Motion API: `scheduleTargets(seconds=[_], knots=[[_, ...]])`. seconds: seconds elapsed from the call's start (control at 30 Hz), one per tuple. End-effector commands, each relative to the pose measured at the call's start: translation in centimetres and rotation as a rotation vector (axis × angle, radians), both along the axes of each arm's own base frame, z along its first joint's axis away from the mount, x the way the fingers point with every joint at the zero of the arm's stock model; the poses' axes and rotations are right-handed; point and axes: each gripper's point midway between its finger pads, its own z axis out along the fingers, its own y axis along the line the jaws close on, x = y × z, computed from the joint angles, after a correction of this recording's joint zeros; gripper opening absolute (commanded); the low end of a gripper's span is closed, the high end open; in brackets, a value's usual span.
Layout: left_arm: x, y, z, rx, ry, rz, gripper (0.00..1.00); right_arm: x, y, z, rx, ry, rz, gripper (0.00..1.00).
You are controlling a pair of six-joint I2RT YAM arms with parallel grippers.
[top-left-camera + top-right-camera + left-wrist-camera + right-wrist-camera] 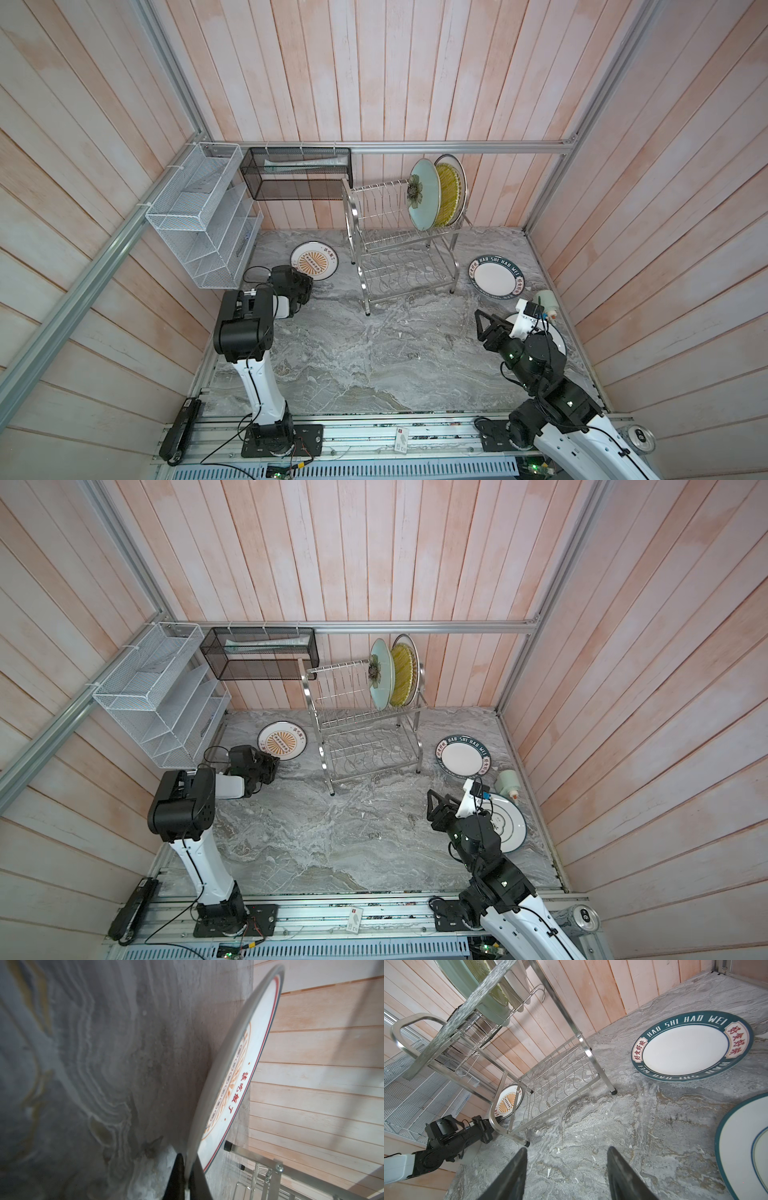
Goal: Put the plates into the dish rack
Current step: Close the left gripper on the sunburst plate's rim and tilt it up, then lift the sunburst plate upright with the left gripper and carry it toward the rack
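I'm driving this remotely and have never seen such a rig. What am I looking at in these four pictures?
Two robot arms stand at a marble table. Two pictures look down from overhead; the other two come from a camera on each wrist. The left pincer is shut on the rim of a sunburst plate. The right pincer is open and empty. The steel rack holds a green plate and a yellow plate. A lettered plate and a cloud plate lie flat.

Pale pink plank walls (374,62) and aluminium rails (457,147) surround a grey marbled tabletop (353,353).
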Motion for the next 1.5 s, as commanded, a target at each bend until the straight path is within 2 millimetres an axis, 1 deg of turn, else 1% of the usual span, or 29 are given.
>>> scheduleTargets(seconds=[0.0,0.2,0.37,0.6,0.9,1.03,1.13,1.27,1.47], knots=[[-0.7,0.5,1.5,0.063,-0.009,0.001,0.0,0.1,-0.1,-0.4,-0.006,0.011,-0.007,0.62],[-0.4,0.6,5.4,0.088,-0.088,-0.002,0.0,0.3,0.1,-0.6,-0.008,0.019,-0.003,0.62],[-0.2,0.5,9.3,0.109,-0.158,-0.017,0.0,0.4,0.2,-0.8,-0.007,0.023,0.0,0.62],[-1.0,0.4,14.8,0.146,-0.267,-0.024,0.0,0.5,0.4,-1.0,-0.007,0.027,0.005,0.62],[-3.2,0.2,21.6,0.188,-0.397,-0.034,0.0,0.6,0.6,-1.2,-0.004,0.031,0.011,0.62],[-4.2,0.2,24.6,0.232,-0.45,-0.043,0.0,0.6,0.7,-1.4,-0.003,0.035,0.016,0.62],[-4.8,-0.1,26.6,0.252,-0.488,-0.058,0.0,0.7,0.9,-1.5,0.0,0.034,0.019,0.62],[-5.7,-0.2,28.8,0.271,-0.533,-0.059,0.0,0.8,1.1,-1.5,0.006,0.038,0.028,0.62],[-7.4,-0.8,32.8,0.278,-0.65,-0.074,0.0,0.8,1.2,-1.5,0.006,0.039,0.031,0.62]])
